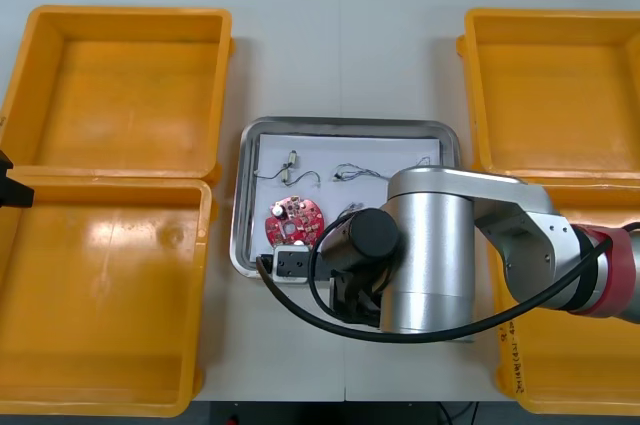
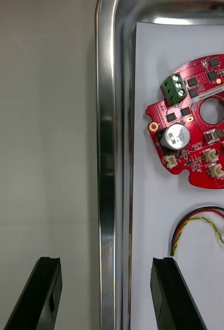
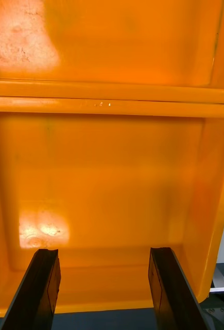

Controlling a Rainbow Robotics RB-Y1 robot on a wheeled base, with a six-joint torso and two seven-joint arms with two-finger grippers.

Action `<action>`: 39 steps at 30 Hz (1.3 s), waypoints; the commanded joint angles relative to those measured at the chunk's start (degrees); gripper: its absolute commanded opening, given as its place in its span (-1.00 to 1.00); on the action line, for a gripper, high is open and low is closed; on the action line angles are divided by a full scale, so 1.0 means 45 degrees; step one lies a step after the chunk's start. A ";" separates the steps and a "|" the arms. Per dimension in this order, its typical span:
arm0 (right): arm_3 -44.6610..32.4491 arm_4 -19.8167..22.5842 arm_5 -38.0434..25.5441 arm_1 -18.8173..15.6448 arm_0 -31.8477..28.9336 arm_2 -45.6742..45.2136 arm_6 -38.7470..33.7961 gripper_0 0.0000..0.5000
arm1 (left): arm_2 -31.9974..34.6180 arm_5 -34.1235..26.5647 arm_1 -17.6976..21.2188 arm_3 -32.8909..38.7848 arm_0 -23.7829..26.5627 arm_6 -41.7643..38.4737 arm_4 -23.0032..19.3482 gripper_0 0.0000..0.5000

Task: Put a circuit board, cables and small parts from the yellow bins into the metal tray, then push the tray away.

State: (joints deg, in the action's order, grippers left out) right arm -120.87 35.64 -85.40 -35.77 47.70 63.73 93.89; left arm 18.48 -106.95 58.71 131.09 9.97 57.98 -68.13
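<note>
Your R gripper [image 2: 105,263] is spread wide, fingers astride the tray [image 2: 105,129] rim: one over the table [image 2: 39,129], the other over the white inside. Circuit board [image 2: 194,124] lies in the tray w/ a red-yellow cable [image 2: 196,219] just beside it. L gripper [image 3: 102,252], also spread, hangs over a yellow bin [image 3: 112,170].

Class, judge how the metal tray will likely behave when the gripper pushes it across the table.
The tray, its shiny rim straddled by the open right gripper, looks smooth, so it should slide on the table. It seems stiff, likely moving as one piece. The loose circuit board inside may shift. The left gripper hovers over a yellow bin.
</note>
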 commanded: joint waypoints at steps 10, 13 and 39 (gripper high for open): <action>0.0805 -0.1201 0.1184 0.0449 0.0494 0.1307 0.0269 1.00 | 0.0405 0.0055 0.0566 0.0341 -0.0204 0.1198 -0.0114 1.00; 0.0941 -0.1279 0.1477 0.0390 0.0572 0.1522 0.0249 1.00 | 0.0405 0.0055 0.0566 0.0341 -0.0204 0.1198 -0.0114 1.00; 0.0902 -0.1494 0.1477 -0.0352 0.0709 0.1737 -0.0415 1.00 | 0.0405 0.0055 0.0566 0.0341 -0.0204 0.1198 -0.0114 1.00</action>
State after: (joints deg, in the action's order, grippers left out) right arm -115.97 28.27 -79.11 -35.76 48.75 70.86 93.83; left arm 18.48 -106.95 58.72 131.12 9.97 58.00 -68.17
